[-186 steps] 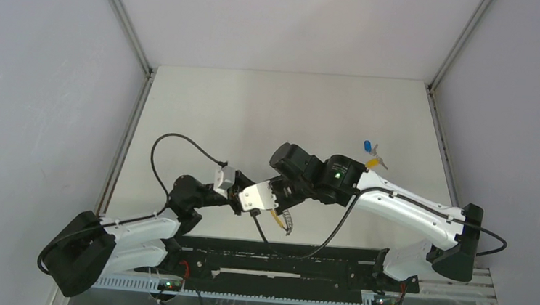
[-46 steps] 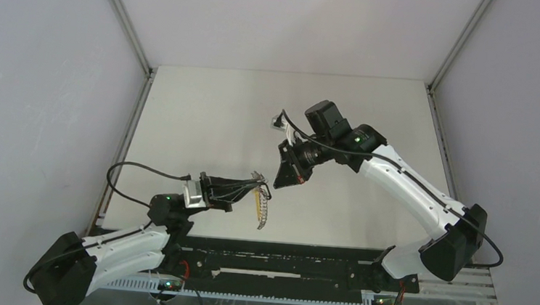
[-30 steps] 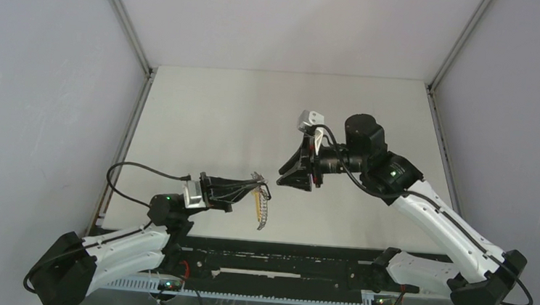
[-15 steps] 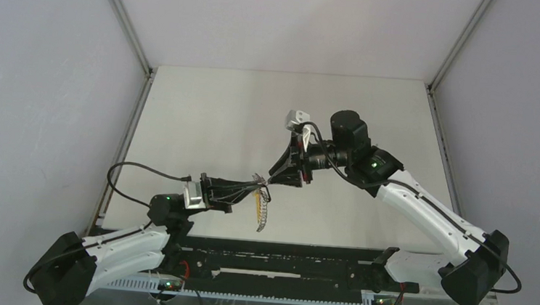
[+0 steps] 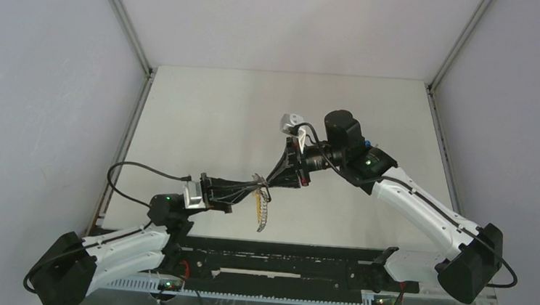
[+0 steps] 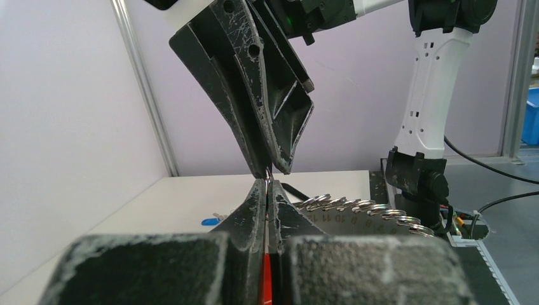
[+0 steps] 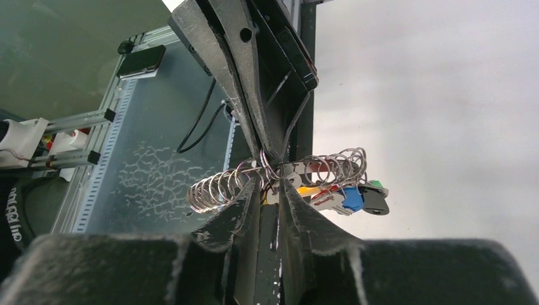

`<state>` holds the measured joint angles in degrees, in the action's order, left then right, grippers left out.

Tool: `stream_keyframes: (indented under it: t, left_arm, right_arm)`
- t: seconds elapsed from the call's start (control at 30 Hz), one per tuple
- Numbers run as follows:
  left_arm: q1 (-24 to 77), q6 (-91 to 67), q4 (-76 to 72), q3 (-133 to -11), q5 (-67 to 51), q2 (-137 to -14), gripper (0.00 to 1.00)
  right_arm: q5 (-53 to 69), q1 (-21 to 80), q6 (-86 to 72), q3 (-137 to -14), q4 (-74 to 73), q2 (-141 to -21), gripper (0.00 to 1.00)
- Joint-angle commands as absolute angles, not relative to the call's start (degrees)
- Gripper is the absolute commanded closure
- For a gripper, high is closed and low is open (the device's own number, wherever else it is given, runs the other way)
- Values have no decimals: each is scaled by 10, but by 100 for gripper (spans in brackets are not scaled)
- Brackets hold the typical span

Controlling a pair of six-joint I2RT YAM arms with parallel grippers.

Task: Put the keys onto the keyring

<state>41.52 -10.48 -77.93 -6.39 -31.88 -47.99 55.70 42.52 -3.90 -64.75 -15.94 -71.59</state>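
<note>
The step in hand is the threading itself, done in mid-air above the table (image 5: 204, 118). The left gripper (image 5: 267, 191) has its fingers pressed together on a loop of the keyring (image 5: 262, 212), whose rings dangle toward 6 o'clock in the top view. The right gripper (image 5: 274, 181) reaches in from 2 o'clock and meets it tip to tip. In the right wrist view its fingers (image 7: 245, 210) stand only a sliver apart round a wire loop; whether they truly pinch it cannot be told. Several keys (image 7: 346, 198) with coloured heads hang on the rings at 3 o'clock of those tips. A blue-headed key (image 6: 208, 221) lies on the table. The next move likely calls for a firm, tiny grip and a careful pry of the ring, with the left hold kept steady.
</note>
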Motion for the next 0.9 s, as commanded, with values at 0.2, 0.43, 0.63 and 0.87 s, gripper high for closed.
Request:
stream_keyframes:
  t: [0.2,0.43,0.63,0.87]
  left_arm:
    - [418,-104,-821,-88,-322,-480,100]
    - [417,-91,-821,-89,-312,-476,100]
    - [419,-84,-821,-89,-310,-469,100]
    - [420,-82,-821,-85,-308,-456,100]
  right_arm:
    - [594,421,-90,-653,-109,-725,100]
    - [599,421,-103,-711,-211,-761,100]
    - [602,413,-115,-739,-261,-787,100]
    - [624,392,-138,-739,-270,-798,100]
